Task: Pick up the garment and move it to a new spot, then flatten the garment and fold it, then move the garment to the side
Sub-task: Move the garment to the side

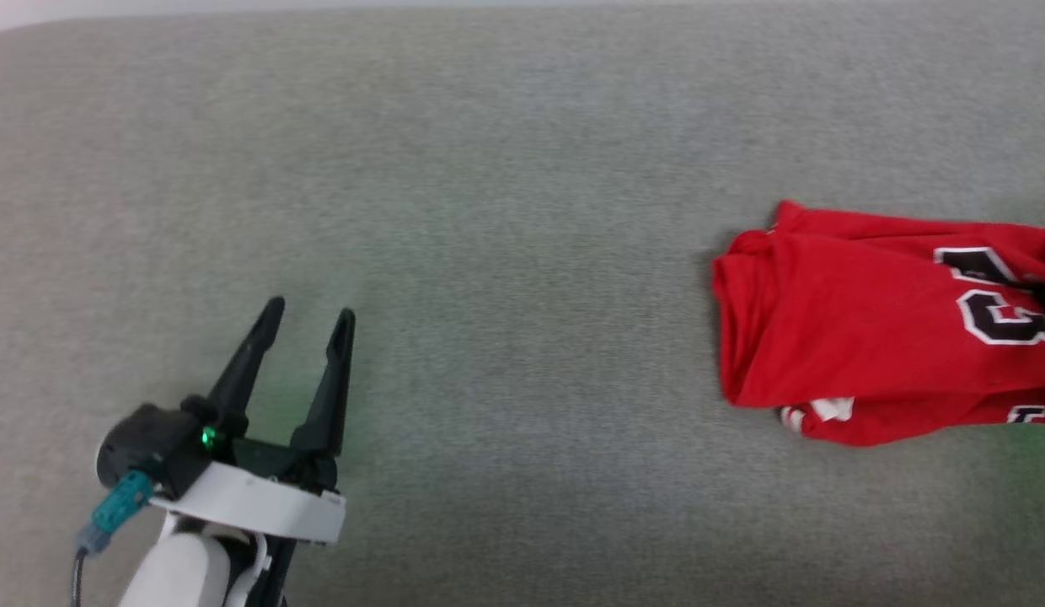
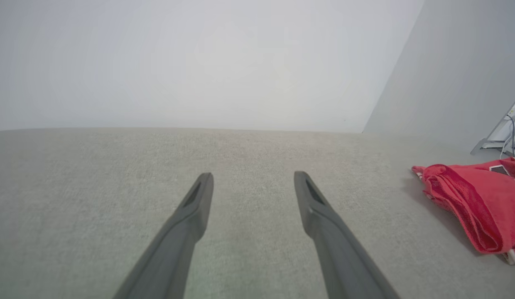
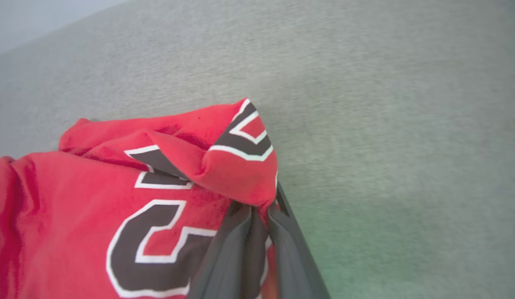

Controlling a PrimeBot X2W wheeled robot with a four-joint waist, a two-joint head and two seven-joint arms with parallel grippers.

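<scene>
- The garment (image 1: 868,337), a red jersey-style T-shirt, lies loosely bunched rather than flat. Black numerals outlined in white face up, and a scrap of white with red-and-white striped trim peeks from beneath its near edge.
- In the right wrist view a fold of the garment (image 3: 74,207) carrying part of a numeral is drawn up into a peak, right at the tips of the right hand (image 3: 261,207).
- The right hand is clenched on that fold: its two dark fingers (image 3: 236,241) lie almost together with red cloth pinched between them. The rest of the shirt spreads to that hand's left.
- At the head view's right border a dark patch sits on the numerals; it may be the right hand's fingers, but too little shows to be sure.
- The left hand (image 1: 310,310) is released, its fingers spread in a V with nothing between them, over bare tabletop (image 1: 506,253).
- The garment lies well to the right of the left hand, apart from it. In the left wrist view its rumpled edge (image 2: 481,207) lies beyond the right finger, off to the side of the left hand (image 2: 253,176).
- A green light (image 1: 208,437) glows at the base of the left hand, beside a teal connector (image 1: 122,502).
- The tabletop is covered in grey woven fabric. Ahead of the left hand it ends at a plain pale wall (image 2: 199,62).
</scene>
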